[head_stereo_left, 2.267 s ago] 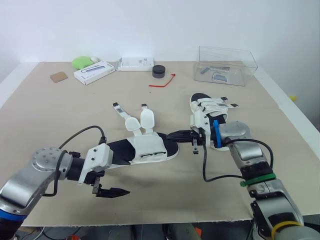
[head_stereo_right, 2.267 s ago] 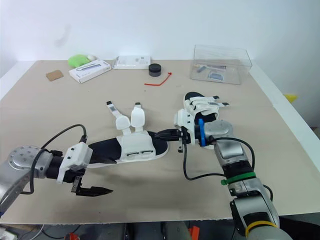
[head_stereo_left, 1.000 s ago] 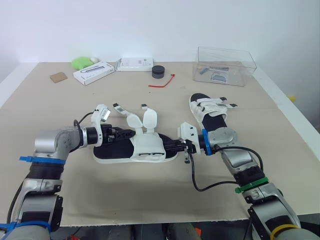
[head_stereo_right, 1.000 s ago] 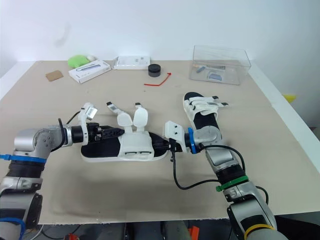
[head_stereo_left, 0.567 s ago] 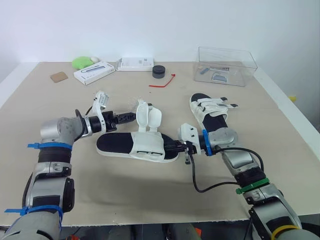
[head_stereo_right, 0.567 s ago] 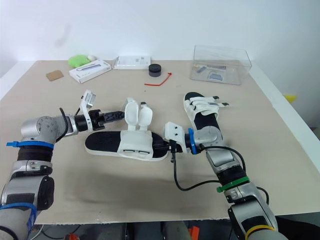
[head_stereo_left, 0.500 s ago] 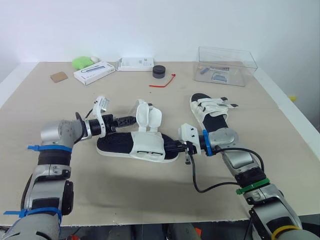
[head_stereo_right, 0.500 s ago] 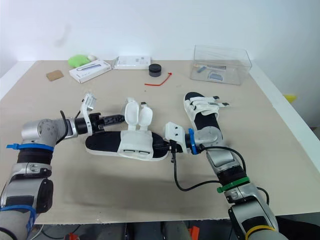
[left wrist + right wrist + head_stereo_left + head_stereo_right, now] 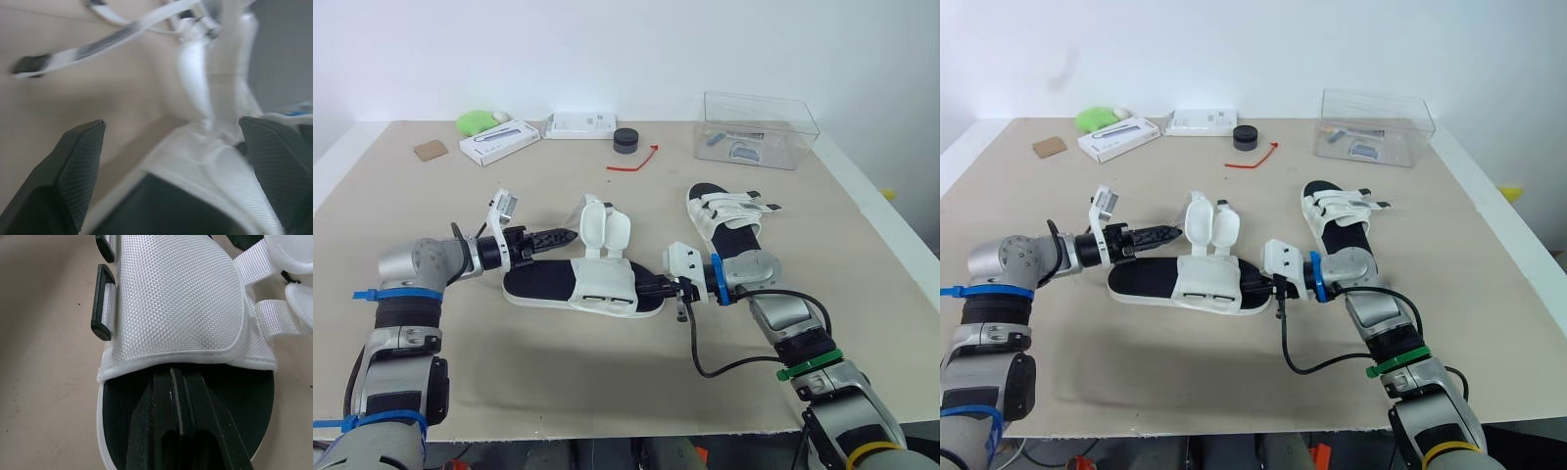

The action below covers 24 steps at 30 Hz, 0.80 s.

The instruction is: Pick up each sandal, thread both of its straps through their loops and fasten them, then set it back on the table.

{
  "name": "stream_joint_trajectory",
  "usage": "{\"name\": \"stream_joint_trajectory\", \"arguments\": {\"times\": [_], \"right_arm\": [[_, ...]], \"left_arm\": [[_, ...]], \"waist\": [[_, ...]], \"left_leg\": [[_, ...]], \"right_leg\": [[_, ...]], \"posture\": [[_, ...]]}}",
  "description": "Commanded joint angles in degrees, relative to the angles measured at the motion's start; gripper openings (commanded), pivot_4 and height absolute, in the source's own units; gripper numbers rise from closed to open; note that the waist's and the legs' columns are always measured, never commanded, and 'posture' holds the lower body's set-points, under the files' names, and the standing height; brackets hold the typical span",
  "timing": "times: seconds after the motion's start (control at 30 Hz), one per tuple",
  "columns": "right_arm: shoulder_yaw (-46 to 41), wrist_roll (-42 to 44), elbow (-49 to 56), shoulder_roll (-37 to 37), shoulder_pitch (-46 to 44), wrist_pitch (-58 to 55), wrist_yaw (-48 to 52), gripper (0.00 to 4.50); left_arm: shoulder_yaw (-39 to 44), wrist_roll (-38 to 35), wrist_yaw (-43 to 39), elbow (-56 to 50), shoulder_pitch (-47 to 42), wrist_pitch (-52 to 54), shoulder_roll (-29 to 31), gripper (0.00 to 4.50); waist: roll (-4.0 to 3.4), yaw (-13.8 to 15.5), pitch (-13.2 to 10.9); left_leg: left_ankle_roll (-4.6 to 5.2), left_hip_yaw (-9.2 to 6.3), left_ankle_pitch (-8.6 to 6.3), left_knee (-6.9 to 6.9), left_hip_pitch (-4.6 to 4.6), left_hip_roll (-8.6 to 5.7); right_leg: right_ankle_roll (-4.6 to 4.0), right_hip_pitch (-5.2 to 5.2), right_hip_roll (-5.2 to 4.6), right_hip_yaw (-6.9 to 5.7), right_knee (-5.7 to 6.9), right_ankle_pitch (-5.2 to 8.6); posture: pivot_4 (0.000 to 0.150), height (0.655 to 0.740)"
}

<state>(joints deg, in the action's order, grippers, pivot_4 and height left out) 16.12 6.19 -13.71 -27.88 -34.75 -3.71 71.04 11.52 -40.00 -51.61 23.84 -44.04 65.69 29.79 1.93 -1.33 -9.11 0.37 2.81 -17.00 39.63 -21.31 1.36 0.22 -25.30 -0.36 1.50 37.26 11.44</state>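
Left eye view puts the unfastened sandal (image 9: 579, 285) near the middle of the table (image 9: 460, 372). It lies flat on its sole, heel toward 9 o'clock and toe toward 3 o'clock. Its two padded strap flaps (image 9: 604, 226) stand up from its 12 o'clock side, not threaded through the black loops (image 9: 102, 303) on the white upper.

The right gripper (image 9: 644, 286) comes in from the toe end. Its two black fingers are pressed together and lie low on the dark footbed, with the tips tucked just under the edge of the upper. Nothing can be seen pinched between them.

The left gripper (image 9: 562, 236) hangs at about 10 o'clock of this sandal, just beside the raised flaps and pointing toward them. In the left wrist view its fingers (image 9: 73, 161) are spread wide with nothing held; the flaps and a loose strap with a black tip (image 9: 83, 49) lie ahead in the gap.

The second sandal (image 9: 725, 221) rests on the table at 2 o'clock of the first, with both its straps across the upper.

Along the far edge, from 10 o'clock round to 1 o'clock, sit:
- a brown card square (image 9: 429, 150)
- a green object (image 9: 474, 121)
- two white boxes (image 9: 499, 141)
- a black round container (image 9: 626, 140)
- a red tie (image 9: 632, 163)
- a clear plastic box (image 9: 759, 128)
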Motion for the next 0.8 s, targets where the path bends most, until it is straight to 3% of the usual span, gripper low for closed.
{"name": "stream_joint_trajectory", "arguments": {"times": [0.03, 0.43, 0.8], "right_arm": [[0.9, -1.1, 0.3, -0.8, 0.2, 0.0, 0.3, 0.07], [0.8, -1.6, -0.2, -0.7, -0.2, 0.5, 0.0, 0.07], [0.5, -2.1, 0.2, -1.0, 0.2, 0.8, -0.7, 0.07]], "left_arm": [[2.1, -3.2, -0.4, -3.7, -1.2, 1.9, 0.0, 4.5], [-0.1, 1.1, 2.4, 3.9, -7.2, -5.8, -4.4, 4.5], [-0.8, 6.6, 0.6, 21.5, -18.3, -15.0, -8.3, 4.5]], "waist": [[0.0, 0.0, 0.0], [0.01, 0.0, 0.0], [0.01, 0.0, 0.0]], "left_leg": [[0.0, 0.0, 0.0, 0.0, 0.0, 0.0], [-0.05, -0.05, 0.03, 0.0, 0.0, -0.06], [-0.06, -0.03, 0.04, 0.01, -0.02, -0.17]], "right_leg": [[0.0, 0.0, 0.0, 0.0, 0.0, 0.0], [0.01, 0.02, -0.03, -0.02, 0.0, -0.01], [0.06, 0.02, -0.03, 0.0, -0.02, -0.03]], "posture": [[0.15, 0.74], [0.15, 0.74], [0.15, 0.74]]}}
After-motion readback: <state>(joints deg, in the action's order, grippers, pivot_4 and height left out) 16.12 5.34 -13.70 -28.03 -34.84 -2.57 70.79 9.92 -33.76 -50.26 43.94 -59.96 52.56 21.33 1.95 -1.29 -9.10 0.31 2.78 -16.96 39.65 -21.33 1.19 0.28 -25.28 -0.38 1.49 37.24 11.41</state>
